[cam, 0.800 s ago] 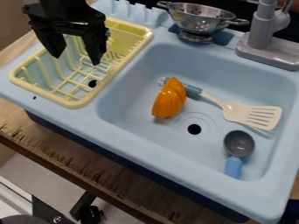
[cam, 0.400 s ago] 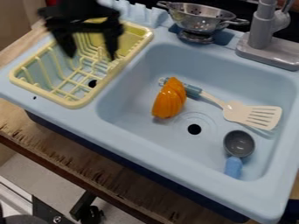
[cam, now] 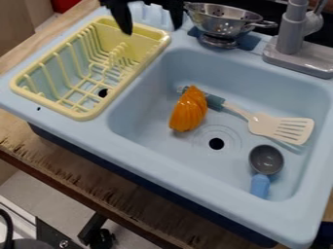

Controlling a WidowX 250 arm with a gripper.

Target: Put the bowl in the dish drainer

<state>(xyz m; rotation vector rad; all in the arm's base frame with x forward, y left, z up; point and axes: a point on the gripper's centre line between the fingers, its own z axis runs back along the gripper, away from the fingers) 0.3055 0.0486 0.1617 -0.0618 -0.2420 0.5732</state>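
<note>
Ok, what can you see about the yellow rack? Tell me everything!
The rack is pale yellow and looks like plastic. It has a rounded rim, thin bars on its sides and floor, and little prongs inside. It sits upright on the blue sink top, holding no dishes. The gripper hangs near it.

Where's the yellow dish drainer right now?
Camera view, upper left: the yellow plastic dish drainer sits on the light blue sink unit, just left of the basin in the image, below the black end effector.
</note>
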